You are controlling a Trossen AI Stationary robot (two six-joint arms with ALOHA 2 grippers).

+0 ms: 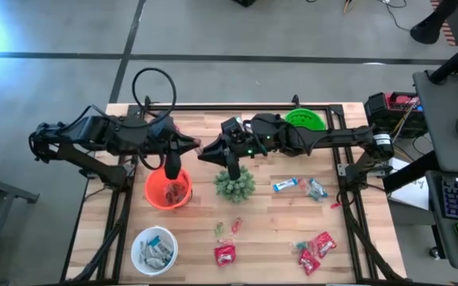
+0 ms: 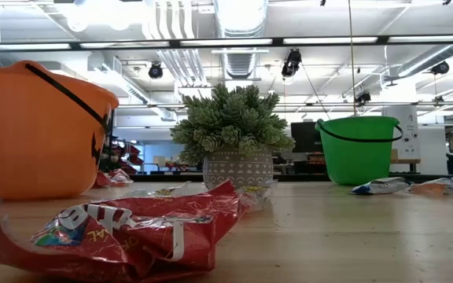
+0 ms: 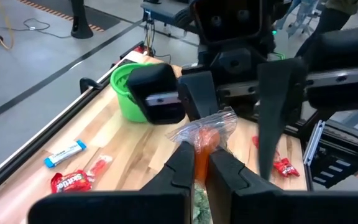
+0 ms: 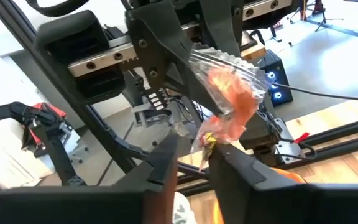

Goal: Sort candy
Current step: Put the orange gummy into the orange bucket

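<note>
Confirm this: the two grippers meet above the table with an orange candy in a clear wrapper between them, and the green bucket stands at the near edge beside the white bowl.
Wrong on the green bucket: the high view shows it at the far edge, well away from the white bowl. The rest holds: the left gripper is shut on the orange candy, with the right gripper at its other end.

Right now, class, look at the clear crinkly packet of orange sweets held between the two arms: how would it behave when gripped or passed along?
The clear crinkly packet of orange sweets looks floppy: its film bunches and folds. Probably light, since it hangs from a thin pinch of the left end effector. The glossy wrapper may slip.
</note>
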